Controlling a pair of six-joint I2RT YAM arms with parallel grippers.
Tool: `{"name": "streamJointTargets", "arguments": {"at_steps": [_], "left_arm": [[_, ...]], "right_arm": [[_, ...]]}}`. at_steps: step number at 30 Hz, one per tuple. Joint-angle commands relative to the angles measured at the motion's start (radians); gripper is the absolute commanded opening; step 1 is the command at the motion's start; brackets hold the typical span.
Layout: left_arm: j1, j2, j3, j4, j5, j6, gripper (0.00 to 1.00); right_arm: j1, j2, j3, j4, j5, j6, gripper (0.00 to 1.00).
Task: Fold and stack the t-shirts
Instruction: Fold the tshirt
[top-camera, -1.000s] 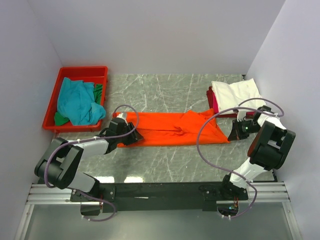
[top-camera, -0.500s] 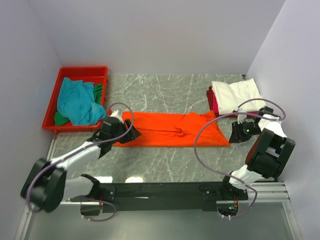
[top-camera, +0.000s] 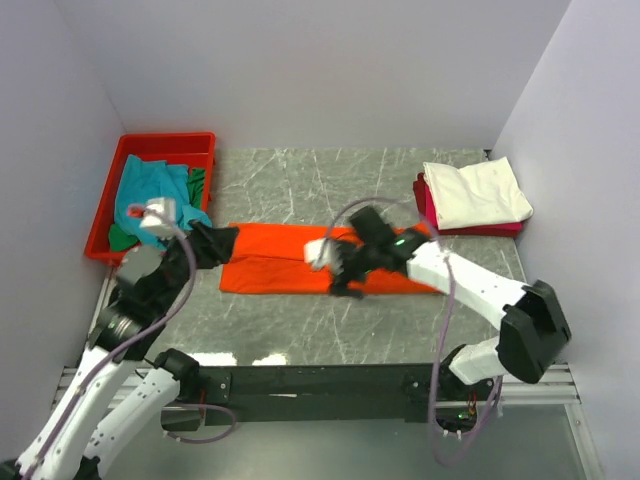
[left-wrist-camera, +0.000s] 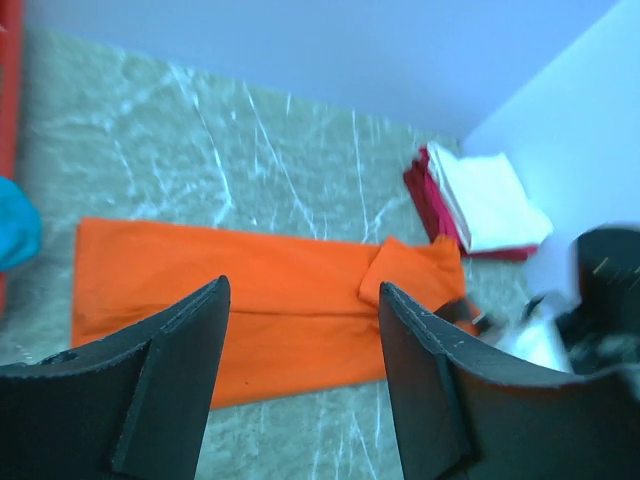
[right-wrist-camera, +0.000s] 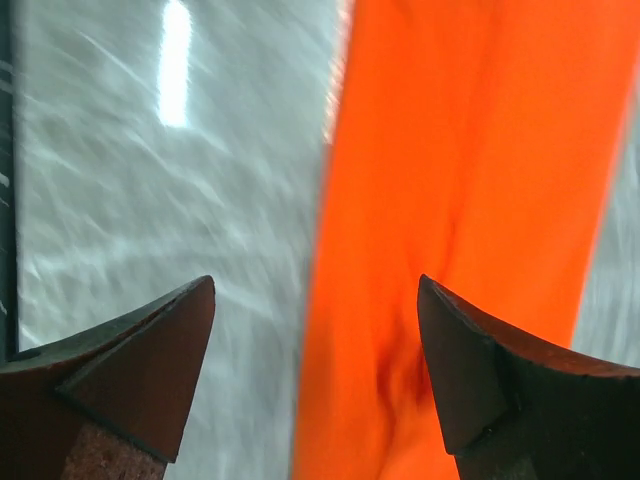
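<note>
The bright orange t-shirt (top-camera: 275, 262) lies flat as a long folded strip across the middle of the table, also seen in the left wrist view (left-wrist-camera: 200, 265) and the right wrist view (right-wrist-camera: 470, 150). My left gripper (top-camera: 216, 245) hangs open above the shirt's left end, holding nothing (left-wrist-camera: 303, 290). My right gripper (top-camera: 338, 270) is open low over the shirt's middle, its jaws straddling the near edge of the cloth (right-wrist-camera: 315, 285). A folded white t-shirt (top-camera: 475, 192) rests on a magenta-red one (top-camera: 425, 205) at the back right.
A red tray (top-camera: 105, 215) at the back left holds a crumpled teal t-shirt (top-camera: 150, 185) and a green one (top-camera: 197, 183). White walls close in the left, back and right sides. The folded stack shows in the left wrist view (left-wrist-camera: 490, 200).
Both grippers opened and left the orange shirt's ends. The left arm rose and drew back to the left. The right arm swung left from the shirt's right end to its middle.
</note>
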Motion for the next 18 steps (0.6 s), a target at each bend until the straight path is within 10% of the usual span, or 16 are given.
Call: {"name": "streamJointTargets", "arguments": {"at_steps": [1, 9, 18], "left_arm": [[0.004, -0.087, 0.059, -0.144, -0.092, 0.033, 0.67], [0.004, -0.170, 0.068, -0.226, -0.090, 0.023, 0.67], [0.004, -0.184, 0.059, -0.212, -0.067, 0.025, 0.67]], "right_arm": [[0.231, 0.144, 0.103, 0.222, 0.242, 0.091, 0.88], [0.452, 0.523, 0.345, 0.266, 0.643, 0.181, 0.81], [0.458, 0.622, 0.353, 0.288, 0.761, 0.178, 0.67]]}}
